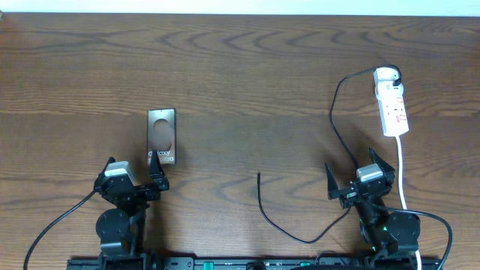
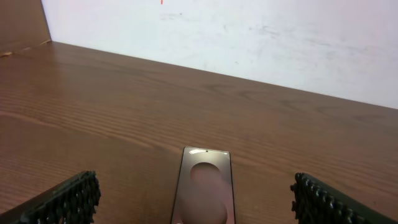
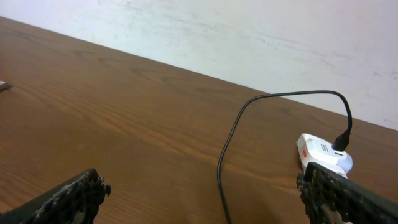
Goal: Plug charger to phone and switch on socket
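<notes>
Tabletop point(image 1: 240, 67) bears phone point(image 1: 162, 137) just ahead of parted jaws of left gripper point(image 1: 136, 172).

Soft, even light falls on the dark wooden table point(image 1: 240, 67) in the overhead view, and what shadows there are stay faint and soft-edged. The white socket point(image 1: 393, 105) reads bright, close to washed out, against the wood. The glossy phone point(image 1: 162, 136) shows a darker oval patch; whether it is a mark or a reflection cannot be told. That frame is sharp, and the table's far edge runs straight across it. In both wrist views the white wall point(image 2: 261, 43) is the brightest area, and the tabletop carries a broad pale sheen toward it. The pads point(image 2: 73, 198) of the left gripper point(image 2: 194, 200) sit dark and slightly soft in the lower corners, and the phone's near end blurs.
</notes>
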